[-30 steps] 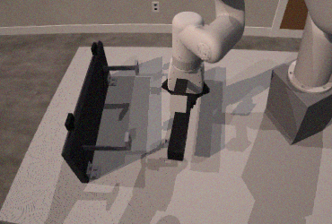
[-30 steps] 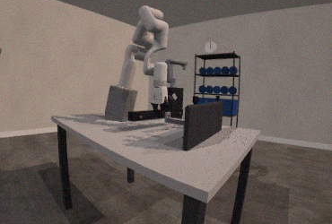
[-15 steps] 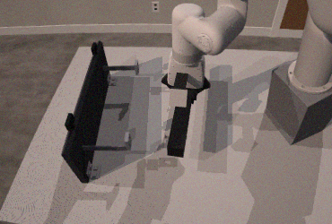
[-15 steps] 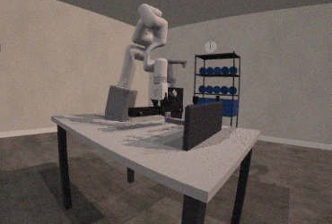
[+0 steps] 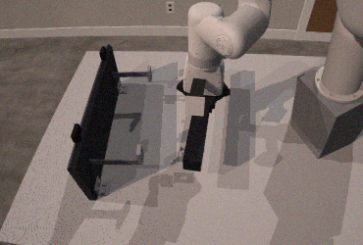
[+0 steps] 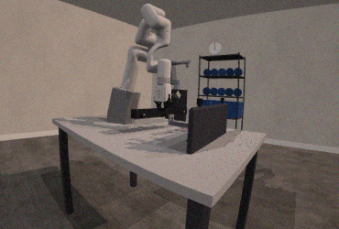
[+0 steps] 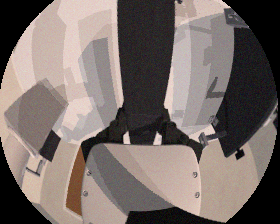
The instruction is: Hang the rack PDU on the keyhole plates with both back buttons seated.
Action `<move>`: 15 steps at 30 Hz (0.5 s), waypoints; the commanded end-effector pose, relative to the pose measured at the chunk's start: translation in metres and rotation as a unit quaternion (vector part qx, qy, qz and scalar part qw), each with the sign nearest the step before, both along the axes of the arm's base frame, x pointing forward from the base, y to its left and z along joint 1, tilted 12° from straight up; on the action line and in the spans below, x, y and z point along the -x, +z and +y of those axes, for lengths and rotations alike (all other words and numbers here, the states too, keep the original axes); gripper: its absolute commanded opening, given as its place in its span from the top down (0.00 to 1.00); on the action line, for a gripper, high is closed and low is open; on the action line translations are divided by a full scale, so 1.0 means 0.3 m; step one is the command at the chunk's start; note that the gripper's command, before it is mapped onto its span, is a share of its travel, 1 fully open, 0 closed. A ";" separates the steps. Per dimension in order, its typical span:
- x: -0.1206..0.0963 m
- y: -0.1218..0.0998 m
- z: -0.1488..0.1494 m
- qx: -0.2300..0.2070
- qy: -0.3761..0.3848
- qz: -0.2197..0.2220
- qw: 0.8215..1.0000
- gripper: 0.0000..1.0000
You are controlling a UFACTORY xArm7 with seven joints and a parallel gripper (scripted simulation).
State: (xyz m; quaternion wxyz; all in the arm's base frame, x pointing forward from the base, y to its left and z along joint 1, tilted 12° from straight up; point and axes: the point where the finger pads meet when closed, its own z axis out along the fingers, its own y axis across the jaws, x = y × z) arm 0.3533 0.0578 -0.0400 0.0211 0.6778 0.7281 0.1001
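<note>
The rack PDU (image 5: pixel 197 138) is a long black bar. My gripper (image 5: pixel 200 100) is shut on its middle and holds it above the table, a little to the right of the mount. In the wrist view the PDU (image 7: pixel 145 43) runs straight up from between my fingers. The dark upright back board (image 5: pixel 92 123) stands at the table's left with two keyhole plates, the far one (image 5: pixel 119 86) and the near one (image 5: pixel 101 184), on its right face. In the exterior view the PDU (image 6: pixel 148 113) hangs level under my gripper (image 6: pixel 158 103), behind the board (image 6: pixel 207 126).
Two thin rods (image 5: pixel 132 73) stick out from the board toward the PDU. The arm's grey base block (image 5: pixel 328 119) stands at the table's right. A shelf with blue items (image 6: pixel 222 87) stands beyond the table.
</note>
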 end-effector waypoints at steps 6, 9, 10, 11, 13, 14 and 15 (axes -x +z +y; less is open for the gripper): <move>-0.004 0.003 0.000 0.000 0.000 -0.001 1.000 1.00; -0.004 0.003 0.000 0.000 0.001 -0.002 1.000 1.00; -0.004 0.003 0.000 0.001 0.003 -0.002 1.000 1.00; -0.005 0.003 0.000 0.001 0.007 -0.002 1.000 1.00; -0.006 0.003 0.000 0.003 0.017 -0.004 1.000 1.00; -0.008 0.003 0.001 0.004 0.024 -0.004 1.000 1.00; -0.009 0.004 0.001 0.006 0.033 -0.006 0.999 1.00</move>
